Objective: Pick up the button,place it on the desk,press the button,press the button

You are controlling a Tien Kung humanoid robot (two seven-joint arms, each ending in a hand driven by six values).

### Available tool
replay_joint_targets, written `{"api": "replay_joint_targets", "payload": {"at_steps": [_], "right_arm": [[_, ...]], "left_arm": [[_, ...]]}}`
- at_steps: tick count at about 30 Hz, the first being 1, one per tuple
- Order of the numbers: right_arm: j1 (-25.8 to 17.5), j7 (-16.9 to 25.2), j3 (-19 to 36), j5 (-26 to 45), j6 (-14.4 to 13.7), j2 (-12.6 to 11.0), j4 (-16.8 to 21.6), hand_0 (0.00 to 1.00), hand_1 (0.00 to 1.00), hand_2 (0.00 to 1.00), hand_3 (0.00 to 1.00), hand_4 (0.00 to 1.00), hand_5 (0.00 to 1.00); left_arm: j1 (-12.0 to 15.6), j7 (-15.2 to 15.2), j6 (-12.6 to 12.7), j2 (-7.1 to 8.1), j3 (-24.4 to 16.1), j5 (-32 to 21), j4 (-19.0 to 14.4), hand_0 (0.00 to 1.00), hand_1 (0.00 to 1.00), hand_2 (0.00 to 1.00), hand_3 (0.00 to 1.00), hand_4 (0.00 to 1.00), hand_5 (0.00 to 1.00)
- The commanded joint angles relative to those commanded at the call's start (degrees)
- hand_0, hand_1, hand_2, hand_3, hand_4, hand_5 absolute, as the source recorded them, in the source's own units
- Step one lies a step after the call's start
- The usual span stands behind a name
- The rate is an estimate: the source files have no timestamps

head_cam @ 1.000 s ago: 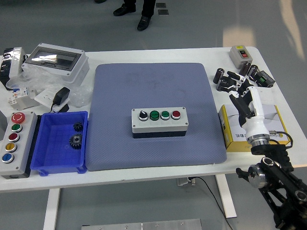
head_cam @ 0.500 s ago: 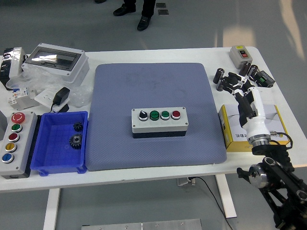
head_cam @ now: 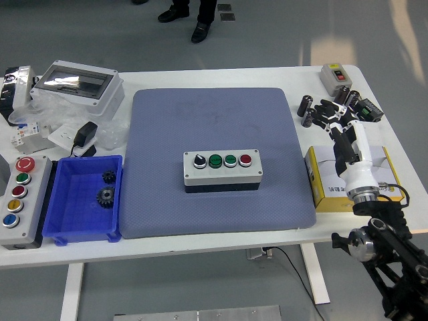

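Observation:
A grey button box (head_cam: 222, 170) with a black selector knob, two green buttons and one red button lies flat in the middle of the blue mat (head_cam: 214, 114). My right hand (head_cam: 334, 115) hovers at the table's right side, well away from the box. Its fingers are spread, hold nothing, and point at the small black parts (head_cam: 307, 108) near the far right corner. The white forearm (head_cam: 358, 164) passes over a yellow and white carton (head_cam: 322, 182). No left arm shows in the head view.
A five-button control station (head_cam: 19, 194) and a blue bin (head_cam: 73, 233) with two gears (head_cam: 105, 195) stand at the left. Behind them are a clear-lidded enclosure (head_cam: 77, 83) and a black adapter (head_cam: 85, 134). A small grey switch (head_cam: 336, 77) sits far right. A person's shoes (head_cam: 200, 30) show beyond the table.
My right hand has barely moved. The button box has not moved.

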Motion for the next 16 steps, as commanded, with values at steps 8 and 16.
{"api": "replay_joint_targets", "payload": {"at_steps": [8,16], "right_arm": [[0.02,-0.03,0.42,0.37,0.23,0.00,-0.20,0.753,0.691,0.714,0.665,0.659,0.576],[0.07,-0.18,0.40,0.46,0.18,0.03,-0.47,0.754,0.691,0.716,0.664,0.669,0.590]], "left_arm": [[-0.07,-0.04,-0.01,0.03,0.04,-0.02,0.00,0.623,0.561,0.537,0.583,0.497,0.209],[-0.17,-0.03,-0.06,0.04,0.00,0.06,0.00,0.623,0.562,0.537,0.582,0.497,0.210]]}}
